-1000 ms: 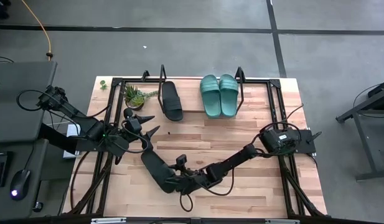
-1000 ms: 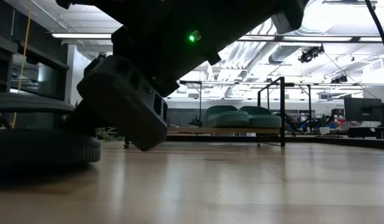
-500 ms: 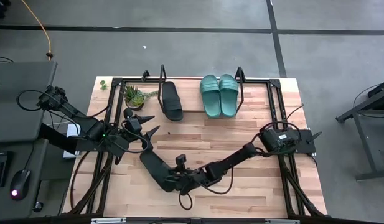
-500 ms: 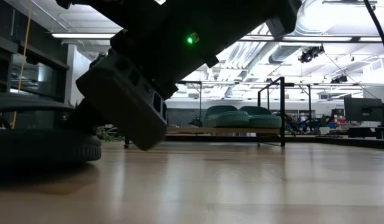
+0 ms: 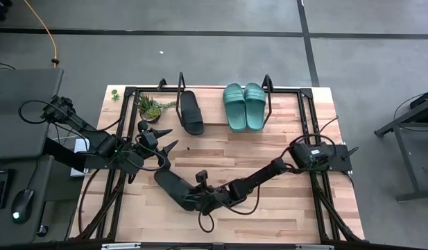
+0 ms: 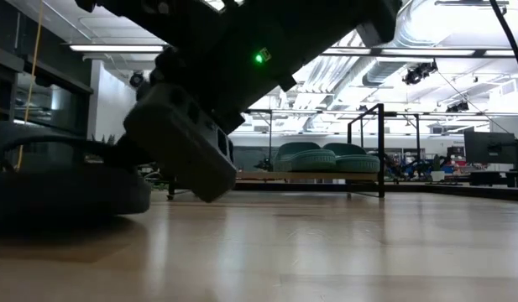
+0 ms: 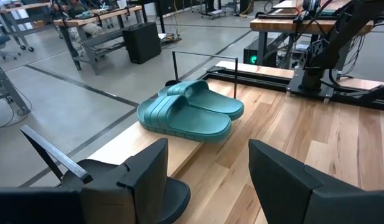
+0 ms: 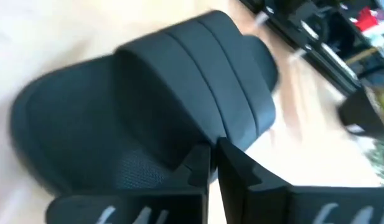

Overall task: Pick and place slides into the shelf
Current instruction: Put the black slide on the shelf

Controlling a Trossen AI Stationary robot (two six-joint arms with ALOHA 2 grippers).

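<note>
On the shelf [image 5: 212,111] at the table's far side, two teal slides [image 5: 244,105] and one black slide [image 5: 191,112] rest on their soles. The teal pair also shows in the left wrist view [image 7: 192,112] and the low view [image 6: 326,158]. A second black slide [image 5: 170,186] lies sole-down on the table, left of centre toward the near edge. My right gripper [image 5: 197,197] is shut at its strap. My left gripper [image 5: 166,139] hangs open above the table, between this slide and the shelf, with nothing between its fingers [image 7: 207,174]. My right gripper has its fingertips [image 8: 201,163] closed together on the edge of the black slide's strap [image 8: 179,155]. The fingers slant down from the table's right side. They hide how much of the strap lies between them. The slide's sole [image 6: 65,197] stays on the table, its strap drawn toward the gripper.
A small potted plant [image 5: 150,107] stands just left of the shelf's black wire end frame [image 5: 180,82]. Black frame rails [image 5: 305,118] run along the table's edges. Bare wood lies between the shelf and the near edge on the right.
My right gripper has shut on the black slide's strap, staying nearly in place. The slide has shifted a little on the table, and its strap now leans toward the gripper; the sole has stayed down.
</note>
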